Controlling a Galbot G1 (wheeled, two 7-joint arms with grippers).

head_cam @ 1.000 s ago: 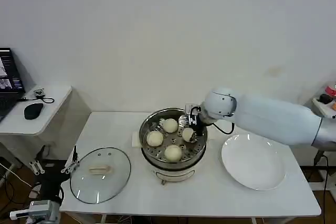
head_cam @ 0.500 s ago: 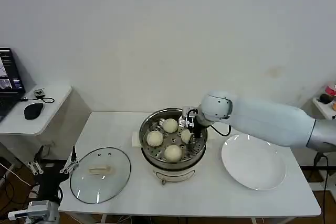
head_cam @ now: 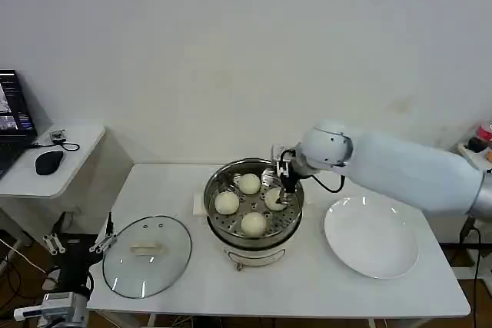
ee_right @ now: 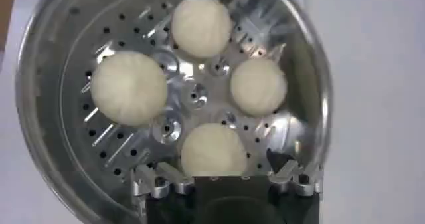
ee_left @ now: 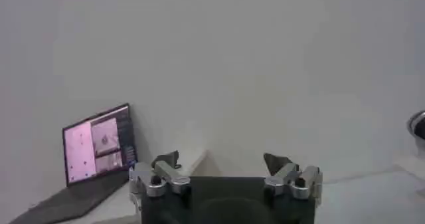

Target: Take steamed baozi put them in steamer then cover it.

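The white table (head_cam: 323,286) carries the glass lid (head_cam: 146,256), the steamer (head_cam: 254,209), and the white plate (head_cam: 372,236).

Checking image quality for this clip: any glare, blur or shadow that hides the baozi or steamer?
Head view: even light, baozi clear, steamer rim shiny. Right wrist view: bright reflections on the perforated tray, all four buns readable, right gripper open over one. Left wrist view: soft, hazy, left gripper open.

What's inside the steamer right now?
Four baozi sit on the perforated tray of the steamer, no lid on. The right gripper hangs above the nearest one, jaws open. Whatever lies beneath the tray is hidden.
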